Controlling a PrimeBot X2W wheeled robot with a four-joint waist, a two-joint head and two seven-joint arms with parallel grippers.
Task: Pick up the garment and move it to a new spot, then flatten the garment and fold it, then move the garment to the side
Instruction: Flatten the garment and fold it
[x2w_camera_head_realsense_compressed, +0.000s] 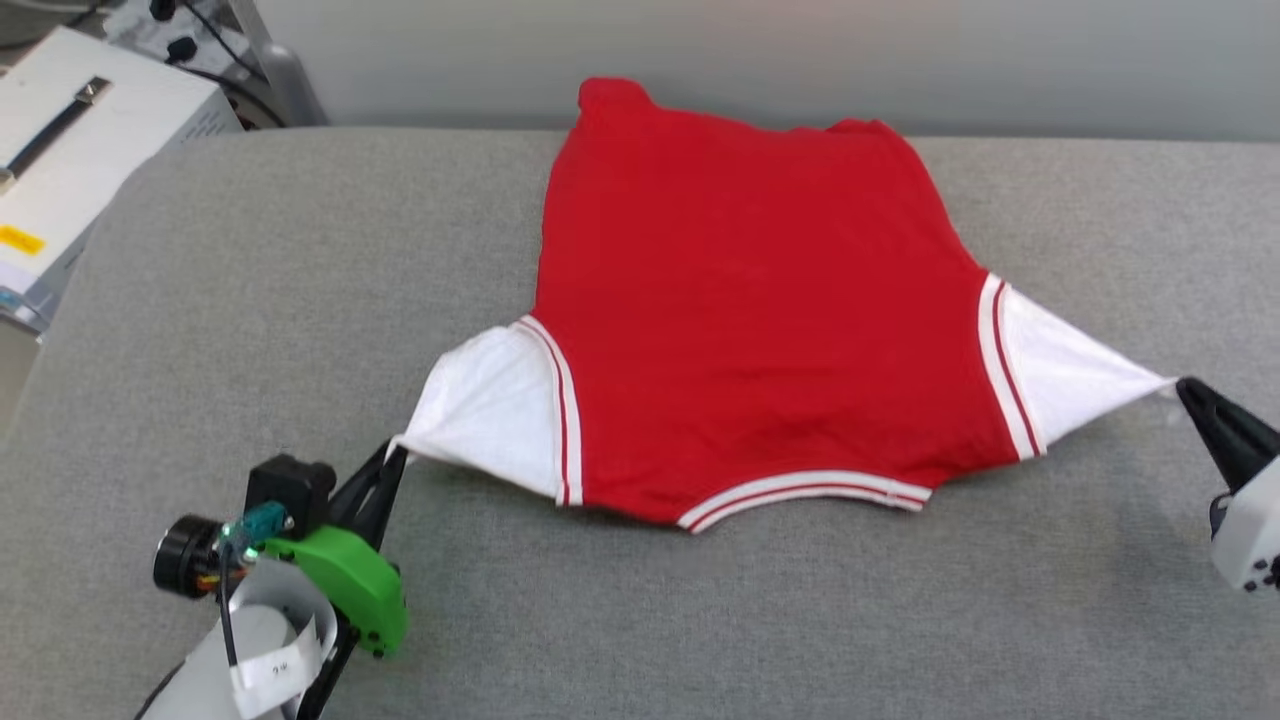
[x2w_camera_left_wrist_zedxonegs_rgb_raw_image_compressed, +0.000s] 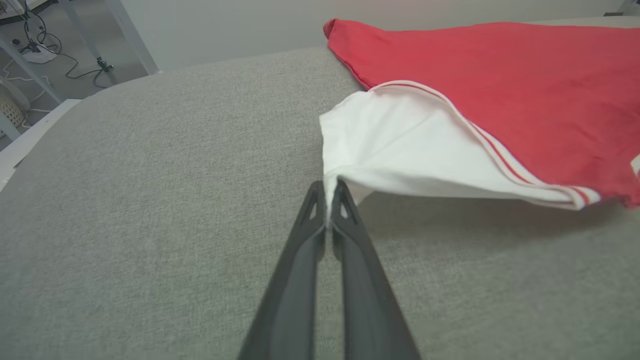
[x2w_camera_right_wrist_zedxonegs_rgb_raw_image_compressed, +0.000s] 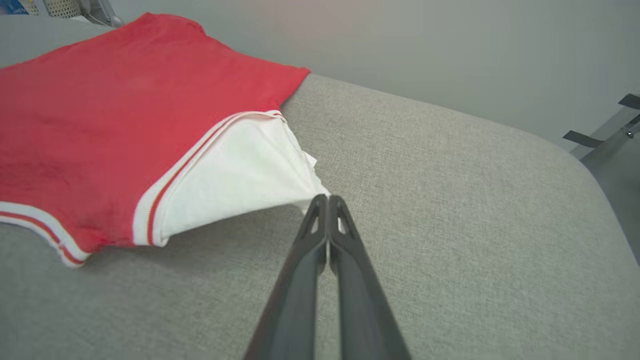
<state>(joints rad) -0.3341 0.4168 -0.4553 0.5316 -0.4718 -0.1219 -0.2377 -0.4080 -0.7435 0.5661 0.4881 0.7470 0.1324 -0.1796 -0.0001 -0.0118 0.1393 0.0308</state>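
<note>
— Arms first: how do they sit?
— Spread wide and low. The left gripper (x2w_camera_head_realsense_compressed: 395, 458) is at the lower left of the head view, aimed up and inward from its green casing (x2w_camera_head_realsense_compressed: 350, 585). The right gripper (x2w_camera_head_realsense_compressed: 1188, 392) reaches in from the right edge, aimed leftward.
— Open or closed?
— Both clamped on cloth. In the left wrist view the two dark fingers (x2w_camera_left_wrist_zedxonegs_rgb_raw_image_compressed: 350, 250) meet on the tip of the left sleeve (x2w_camera_left_wrist_zedxonegs_rgb_raw_image_compressed: 390, 145). In the right wrist view that gripper's pair is pressed together on the tip of the right sleeve (x2w_camera_right_wrist_zedxonegs_rgb_raw_image_compressed: 240, 180).
— And the shirt itself?
— The garment (x2w_camera_head_realsense_compressed: 750, 300) lies spread on the grey surface (x2w_camera_head_realsense_compressed: 300, 300) between the two grippers, plain red side up. Its striped neck trim (x2w_camera_head_realsense_compressed: 800, 487) is nearest the robot and the hem lies along the far edge, the hem's left corner showing against the wall (x2w_camera_head_realsense_compressed: 900, 60). Each white sleeve is stretched sideways to a point and held a little off the cloth, with shadow beneath.
— What about the surface and the room?
— The surface is grey woven fabric, padded-looking, with rounded corners, and the wall behind is pale. A white box (x2w_camera_head_realsense_compressed: 90, 140) with a yellow label stands beyond the left corner. The left wrist view shows cables (x2w_camera_left_wrist_zedxonegs_rgb_raw_image_compressed: 102, 65) on the floor by pale table legs (x2w_camera_left_wrist_zedxonegs_rgb_raw_image_compressed: 132, 37). The right wrist view shows a metal frame (x2w_camera_right_wrist_zedxonegs_rgb_raw_image_compressed: 602, 145) past the right corner.
</note>
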